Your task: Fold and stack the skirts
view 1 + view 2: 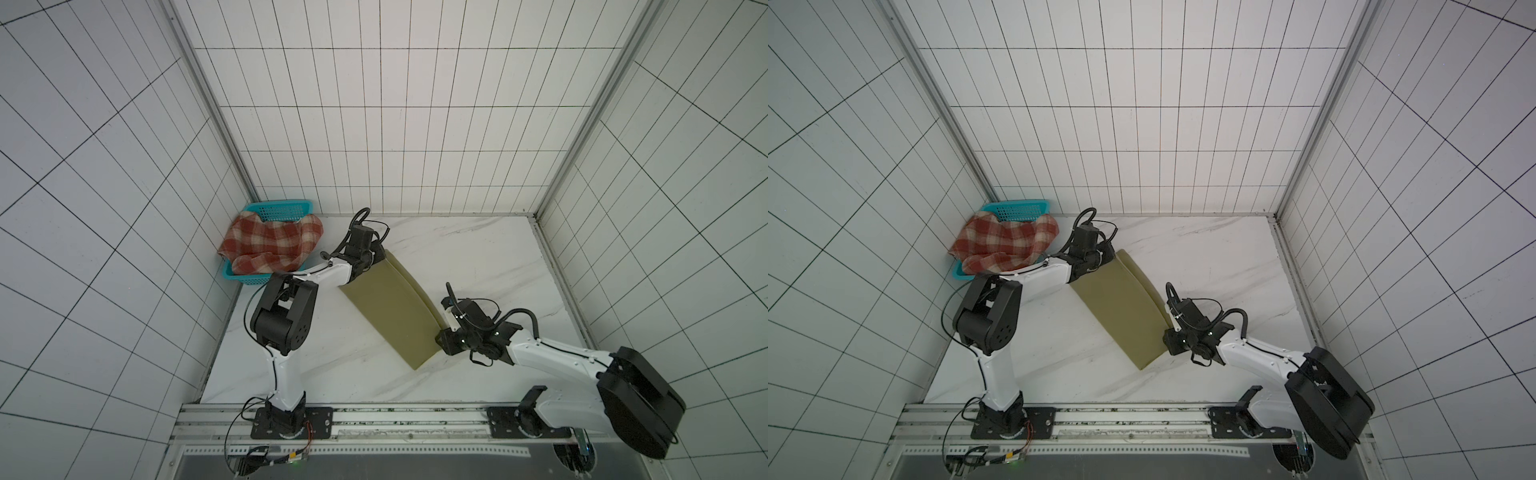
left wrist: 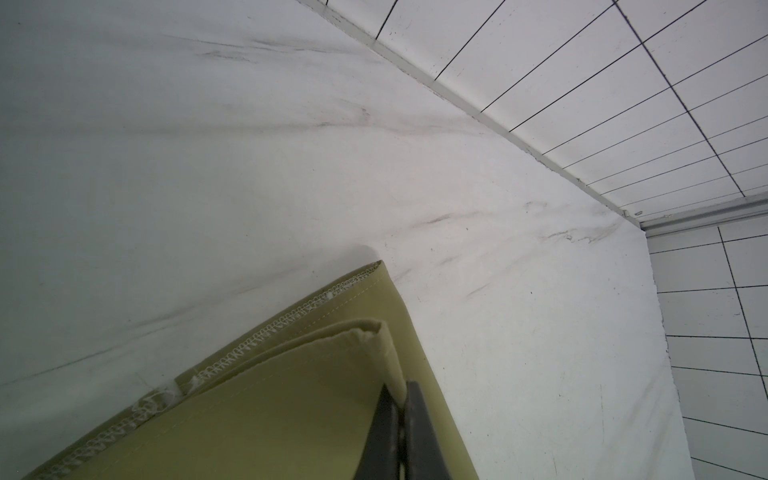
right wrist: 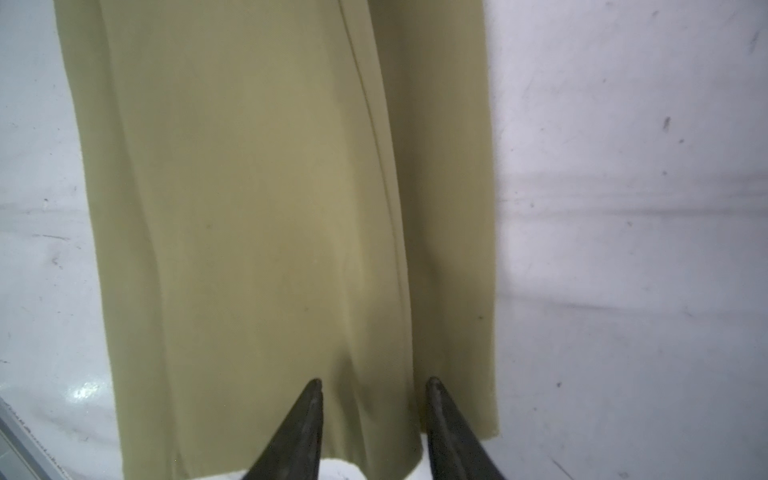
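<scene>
The olive-khaki skirt (image 1: 390, 307) (image 1: 1121, 311) lies folded lengthwise in a long strip, running diagonally across the marble table. My left gripper (image 2: 401, 392) (image 1: 375, 259) is shut on the folded top layer near the strip's far corner, with cloth (image 2: 270, 415) pinched between the jaws. At the strip's near end my right gripper (image 3: 374, 380) (image 1: 442, 338) stands open. Its fingertips (image 3: 313, 386) are spread over the skirt (image 3: 249, 208) and hold nothing. The red-and-cream plaid skirt (image 1: 270, 245) (image 1: 1005, 245) sits bunched in the basket.
A teal perforated basket (image 1: 278, 210) (image 1: 1017, 210) stands in the far left corner against the tiled walls. Bare marble table (image 1: 478, 257) shows to the right of the olive strip. A metal rail (image 1: 374, 419) carrying both arm bases runs along the near edge.
</scene>
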You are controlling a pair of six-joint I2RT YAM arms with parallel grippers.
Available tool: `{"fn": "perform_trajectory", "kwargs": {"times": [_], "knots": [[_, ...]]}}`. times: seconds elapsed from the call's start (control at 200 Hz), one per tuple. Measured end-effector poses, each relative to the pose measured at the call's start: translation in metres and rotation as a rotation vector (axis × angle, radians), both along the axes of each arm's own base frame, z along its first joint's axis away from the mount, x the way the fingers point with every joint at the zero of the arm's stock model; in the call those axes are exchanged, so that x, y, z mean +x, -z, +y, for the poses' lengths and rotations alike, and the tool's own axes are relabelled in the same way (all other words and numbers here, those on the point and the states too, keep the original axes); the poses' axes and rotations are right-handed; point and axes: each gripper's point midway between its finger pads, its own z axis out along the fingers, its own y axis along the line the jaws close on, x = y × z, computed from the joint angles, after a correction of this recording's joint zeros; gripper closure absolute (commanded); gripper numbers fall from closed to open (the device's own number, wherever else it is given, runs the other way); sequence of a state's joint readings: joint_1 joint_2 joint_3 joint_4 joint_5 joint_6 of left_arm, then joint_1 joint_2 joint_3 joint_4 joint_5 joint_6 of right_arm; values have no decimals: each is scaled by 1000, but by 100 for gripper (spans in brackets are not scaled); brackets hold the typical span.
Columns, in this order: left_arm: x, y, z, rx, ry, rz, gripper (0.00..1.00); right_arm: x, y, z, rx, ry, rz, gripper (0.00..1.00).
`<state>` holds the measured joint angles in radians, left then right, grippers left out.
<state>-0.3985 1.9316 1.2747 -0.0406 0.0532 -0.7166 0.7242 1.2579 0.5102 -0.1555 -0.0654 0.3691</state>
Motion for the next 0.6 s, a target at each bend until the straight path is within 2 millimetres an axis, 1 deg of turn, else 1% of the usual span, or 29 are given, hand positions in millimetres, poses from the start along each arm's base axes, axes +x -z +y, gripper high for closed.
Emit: {"fn": "perform_trajectory", "kwargs": {"times": [0.035,0.14,0.17,0.365,0.6], "knots": [[0,0,0,0,0,0,100,0,1,-1,-9,1,0,71],[0,0,0,0,0,0,100,0,4,-4,-31,0,2,95],[0,0,0,0,0,0,100,0,4,-5,-36,-3,0,100],[1,0,1,0,-2,0,100,2,-3,-5,-37,-4,-11,100],[3,2,12,5,-21,3,100,8,-30,0,8,-4,-64,100]]}}
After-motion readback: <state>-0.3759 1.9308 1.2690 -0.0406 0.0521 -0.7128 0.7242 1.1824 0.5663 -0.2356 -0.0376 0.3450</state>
